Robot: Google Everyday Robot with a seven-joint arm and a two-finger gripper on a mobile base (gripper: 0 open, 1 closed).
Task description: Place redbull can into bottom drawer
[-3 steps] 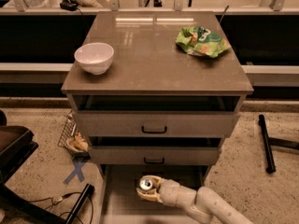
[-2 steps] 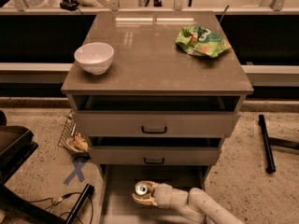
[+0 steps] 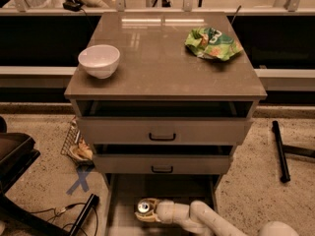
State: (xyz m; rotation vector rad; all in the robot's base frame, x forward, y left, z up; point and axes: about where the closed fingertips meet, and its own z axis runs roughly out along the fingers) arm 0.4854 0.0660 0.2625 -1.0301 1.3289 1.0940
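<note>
The redbull can (image 3: 144, 207) shows only its silver top, upright inside the bottom drawer (image 3: 129, 191), which is pulled out at the foot of the cabinet. My gripper (image 3: 146, 211) reaches in from the lower right on its white arm (image 3: 206, 219) and is shut on the can, low over the drawer's floor, left of the drawer's middle. The can's body is hidden by the gripper.
A white bowl (image 3: 99, 60) and a green crumpled chip bag (image 3: 212, 44) lie on the cabinet top (image 3: 162, 63). The two upper drawers (image 3: 162, 132) stand slightly open. A wire basket (image 3: 76, 146), a blue floor cross (image 3: 79, 180) and cables are left; a black bar (image 3: 278, 151) lies right.
My gripper has carried the can a little leftward and lower into the bottom drawer. Nothing else has moved.
</note>
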